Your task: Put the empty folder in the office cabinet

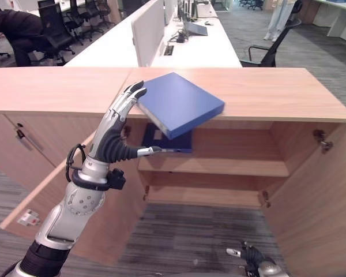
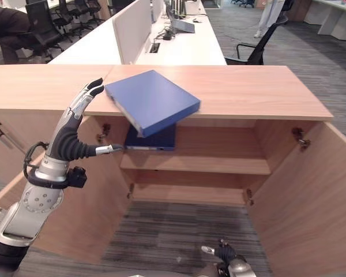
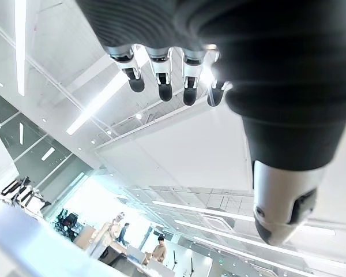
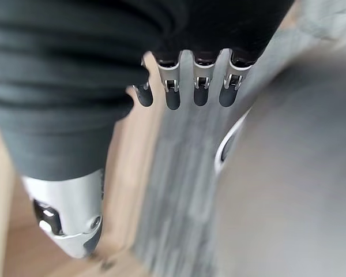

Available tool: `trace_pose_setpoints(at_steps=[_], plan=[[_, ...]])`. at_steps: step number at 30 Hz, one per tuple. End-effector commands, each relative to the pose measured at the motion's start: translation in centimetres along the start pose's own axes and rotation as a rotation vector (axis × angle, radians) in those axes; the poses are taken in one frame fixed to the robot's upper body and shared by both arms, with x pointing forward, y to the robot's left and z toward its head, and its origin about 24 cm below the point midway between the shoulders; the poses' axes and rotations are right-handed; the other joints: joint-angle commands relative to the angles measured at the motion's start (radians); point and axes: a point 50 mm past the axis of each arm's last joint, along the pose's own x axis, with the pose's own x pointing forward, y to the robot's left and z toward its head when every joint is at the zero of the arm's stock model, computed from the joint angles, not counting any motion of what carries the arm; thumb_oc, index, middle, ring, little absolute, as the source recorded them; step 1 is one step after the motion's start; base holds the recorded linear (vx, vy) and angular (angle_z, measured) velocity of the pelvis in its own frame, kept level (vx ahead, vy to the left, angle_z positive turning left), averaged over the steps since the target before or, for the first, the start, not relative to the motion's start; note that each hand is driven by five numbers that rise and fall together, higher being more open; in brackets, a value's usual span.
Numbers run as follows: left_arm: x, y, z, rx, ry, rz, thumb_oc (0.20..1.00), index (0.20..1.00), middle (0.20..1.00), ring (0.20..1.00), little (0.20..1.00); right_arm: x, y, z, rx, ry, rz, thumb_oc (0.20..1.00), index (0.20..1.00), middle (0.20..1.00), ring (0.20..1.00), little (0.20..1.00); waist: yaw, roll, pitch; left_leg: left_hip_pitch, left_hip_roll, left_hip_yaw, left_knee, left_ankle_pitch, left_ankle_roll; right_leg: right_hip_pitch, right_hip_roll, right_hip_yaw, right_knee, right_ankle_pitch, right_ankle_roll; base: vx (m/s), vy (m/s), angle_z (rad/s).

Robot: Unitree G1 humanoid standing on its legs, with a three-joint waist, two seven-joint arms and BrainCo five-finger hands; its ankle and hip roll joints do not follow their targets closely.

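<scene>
Fingers (image 1: pixel 131 98) of the left hand (image 1: pixel 116 130) are straight near the edge of the blue folder (image 1: pixel 179 103), thumb apart and held out straight. That folder is sitting tilted, overhanging the front edge of the cabinet (image 1: pixel 265 92) top, above another blue folder (image 1: pixel 172 140) on the upper shelf (image 1: pixel 230 166). Low down, the right hand (image 2: pixel 224 253) is hanging with relaxed fingers near the carpet.

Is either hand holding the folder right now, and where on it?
Neither grips it. The left hand, fingers straight, is held clear of the left corner of the blue folder, which overhangs the cabinet top. The right hand hangs low, holding nothing.
</scene>
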Motion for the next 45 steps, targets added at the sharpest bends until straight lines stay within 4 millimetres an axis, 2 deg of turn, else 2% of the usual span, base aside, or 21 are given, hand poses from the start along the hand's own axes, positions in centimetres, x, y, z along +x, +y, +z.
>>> trace_pose_setpoints(at_steps=[1, 3, 4, 13, 19, 22, 37, 45], plan=[[-0.3, 0.9, 0.0, 0.065, -0.009, 0.039, 1.000, 1.000, 1.000, 1.000, 1.000, -0.1, 2.5, -1.2, 0.033, 0.044, 0.042, 1.000, 1.000, 1.000, 1.000, 1.000, 0.027, -0.075, 0.007, -0.075, 0.065, -0.070, -0.080, 0.048, -0.083, 0.300, 0.154, -0.068, -0.480, 0.061, 0.043, 0.04, -0.178, 0.82], [-0.4, 0.9, -0.1, 0.072, -0.006, 0.037, 1.000, 1.000, 1.000, 1.000, 1.000, -0.1, 2.7, -1.4, 0.028, 0.054, 0.042, 1.000, 1.000, 1.000, 1.000, 1.000, 0.031, -0.080, -0.004, -0.086, 0.073, -0.067, -0.080, 0.053, -0.092, 0.317, 0.178, -0.085, -0.525, 0.067, 0.037, 0.05, -0.125, 0.68], [-0.5, 0.8, -0.4, 0.080, 0.010, 0.026, 1.000, 1.000, 1.000, 1.000, 1.000, -0.1, 2.6, -1.6, 0.019, 0.064, 0.040, 1.000, 1.000, 1.000, 1.000, 1.000, 0.038, -0.087, -0.028, -0.095, 0.079, -0.057, -0.080, 0.055, -0.101, 0.341, 0.207, -0.089, -0.589, 0.059, 0.032, 0.06, -0.062, 0.36], [-1.1, 0.0, -1.4, 0.122, 0.058, -0.040, 1.000, 1.000, 1.000, 1.000, 1.000, -0.3, 2.2, -2.1, -0.002, 0.080, 0.024, 1.000, 1.000, 1.000, 1.000, 1.000, 0.032, -0.101, -0.065, -0.099, 0.108, -0.033, -0.078, 0.055, -0.121, 0.381, 0.254, -0.067, -0.676, 0.064, 0.016, 0.06, -0.048, -0.16], [-1.0, -0.7, -2.8, 0.180, 0.103, -0.051, 1.000, 1.000, 1.000, 1.000, 1.000, -0.3, 2.1, -2.3, 0.004, 0.081, 0.017, 1.000, 1.000, 1.000, 1.000, 1.000, 0.014, -0.099, -0.076, -0.087, 0.118, -0.017, -0.079, 0.050, -0.128, 0.394, 0.262, -0.063, -0.695, 0.064, 0.012, 0.04, -0.026, -0.35], [-0.3, -1.1, -3.3, 0.210, 0.098, -0.050, 1.000, 1.000, 1.000, 1.000, 1.000, -0.4, 2.0, -2.5, 0.004, 0.090, 0.011, 1.000, 1.000, 1.000, 1.000, 1.000, 0.000, -0.095, -0.080, -0.081, 0.119, -0.011, -0.079, 0.046, -0.128, 0.396, 0.264, -0.055, -0.696, 0.063, 0.011, 0.03, -0.012, -0.02], [0.5, -3.0, -2.2, 0.173, 0.016, -0.135, 1.000, 1.000, 1.000, 1.000, 1.000, -0.6, 1.7, -3.3, -0.001, 0.118, -0.009, 1.000, 1.000, 1.000, 1.000, 1.000, -0.033, -0.080, -0.088, -0.063, 0.122, 0.017, -0.080, 0.034, -0.120, 0.396, 0.268, -0.028, -0.709, 0.076, 0.013, 0.02, -0.003, -0.07], [1.7, -4.1, -2.1, 0.289, -0.080, -0.240, 1.000, 1.000, 1.000, 1.000, 1.000, -0.6, 1.2, -3.4, -0.012, 0.120, -0.023, 1.000, 1.000, 1.000, 1.000, 1.000, -0.056, -0.072, -0.094, -0.057, 0.123, 0.029, -0.080, 0.028, -0.119, 0.394, 0.272, -0.013, -0.717, 0.083, 0.015, 0.00, -0.003, -0.07]])
